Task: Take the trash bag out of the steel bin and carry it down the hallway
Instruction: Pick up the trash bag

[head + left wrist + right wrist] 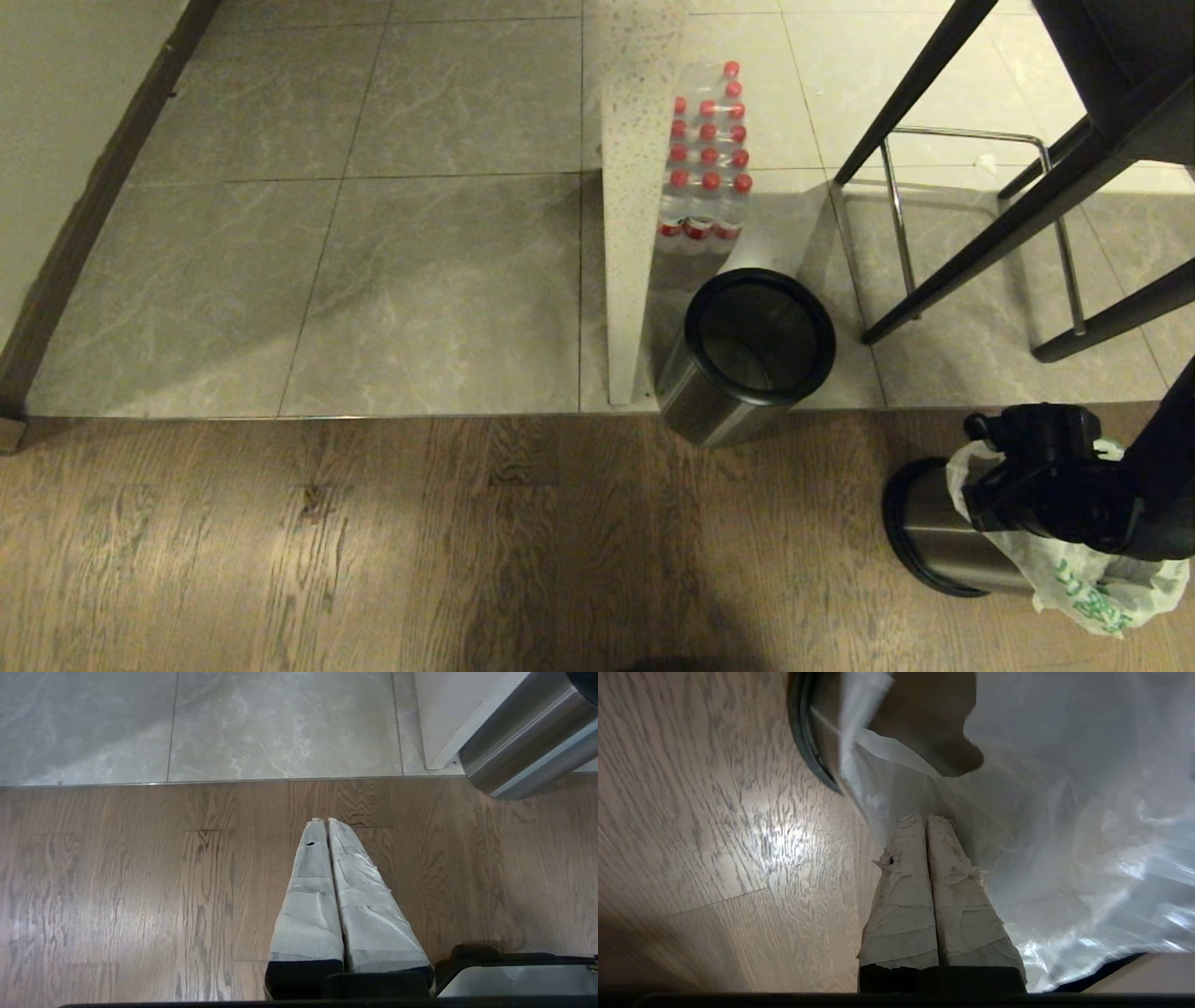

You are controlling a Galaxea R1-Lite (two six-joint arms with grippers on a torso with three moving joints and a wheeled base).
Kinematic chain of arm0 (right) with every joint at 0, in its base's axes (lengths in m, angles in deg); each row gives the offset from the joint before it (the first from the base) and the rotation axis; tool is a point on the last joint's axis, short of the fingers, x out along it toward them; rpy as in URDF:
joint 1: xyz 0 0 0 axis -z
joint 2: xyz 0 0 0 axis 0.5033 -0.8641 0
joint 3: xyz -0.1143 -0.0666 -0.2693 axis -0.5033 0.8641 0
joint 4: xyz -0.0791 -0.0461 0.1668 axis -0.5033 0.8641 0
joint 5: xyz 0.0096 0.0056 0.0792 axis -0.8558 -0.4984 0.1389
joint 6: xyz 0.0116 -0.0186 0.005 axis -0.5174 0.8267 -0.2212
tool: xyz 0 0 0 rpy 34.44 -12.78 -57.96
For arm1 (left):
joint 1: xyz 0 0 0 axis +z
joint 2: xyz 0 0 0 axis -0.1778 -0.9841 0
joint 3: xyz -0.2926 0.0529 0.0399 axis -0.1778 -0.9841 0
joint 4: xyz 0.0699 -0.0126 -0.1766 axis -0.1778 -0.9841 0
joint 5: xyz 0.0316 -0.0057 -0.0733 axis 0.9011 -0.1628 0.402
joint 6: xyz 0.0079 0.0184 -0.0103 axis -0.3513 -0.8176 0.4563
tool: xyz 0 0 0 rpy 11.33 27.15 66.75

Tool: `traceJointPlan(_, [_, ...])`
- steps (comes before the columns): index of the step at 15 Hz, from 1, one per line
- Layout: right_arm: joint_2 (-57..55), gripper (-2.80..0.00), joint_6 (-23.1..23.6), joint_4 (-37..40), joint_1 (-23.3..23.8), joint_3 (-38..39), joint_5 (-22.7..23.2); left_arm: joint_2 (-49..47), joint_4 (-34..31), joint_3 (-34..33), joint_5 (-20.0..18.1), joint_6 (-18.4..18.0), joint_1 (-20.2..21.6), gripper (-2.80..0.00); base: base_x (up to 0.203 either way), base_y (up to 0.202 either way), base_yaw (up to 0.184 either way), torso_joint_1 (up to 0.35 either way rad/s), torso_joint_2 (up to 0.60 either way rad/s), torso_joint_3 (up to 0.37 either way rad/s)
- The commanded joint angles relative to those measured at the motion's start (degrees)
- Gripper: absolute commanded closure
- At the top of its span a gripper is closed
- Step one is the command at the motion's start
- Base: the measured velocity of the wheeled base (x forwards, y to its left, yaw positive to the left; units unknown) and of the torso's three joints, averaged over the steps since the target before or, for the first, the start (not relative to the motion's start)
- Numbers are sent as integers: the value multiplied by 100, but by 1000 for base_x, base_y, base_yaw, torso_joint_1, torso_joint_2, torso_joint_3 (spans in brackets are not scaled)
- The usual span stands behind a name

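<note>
Head view is showing the trash bag (pixel 1088 579) hanging half out of the steel bin (pixel 943 541), which is standing upright on the wooden floor (pixel 373 551). Right beside that bin, the right gripper (pixel 924 820) is pinching the bag's plastic with fingers pressed together. Well apart from the bin, the left gripper (pixel 326 820) is hanging closed and empty.

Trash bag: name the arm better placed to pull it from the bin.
Right. The right gripper is at the upright steel bin, jaws shut on the trash bag. The left gripper hangs over bare floor.

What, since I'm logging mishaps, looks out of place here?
The steel bin by the right gripper stands upright on the wood floor, trash bag spilling out; the other bin stands upright too.
</note>
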Motion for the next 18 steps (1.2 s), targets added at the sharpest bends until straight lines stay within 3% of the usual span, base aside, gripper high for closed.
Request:
traceJointPlan(1, [220,0,18,-26,2,108,-26,-6,2,-5,3,5,0,0,0,0,0,0,0,0])
traceJointPlan(6, [480,0,23,-44,30,383,-267,-6,2,-2,-2,5,0,0,0,0,0,0,0,0])
traceJointPlan(18, [847,0,611,25,850,463,-282,-6,2,0,-2,5,3,0,0,0,0,0,0,0])
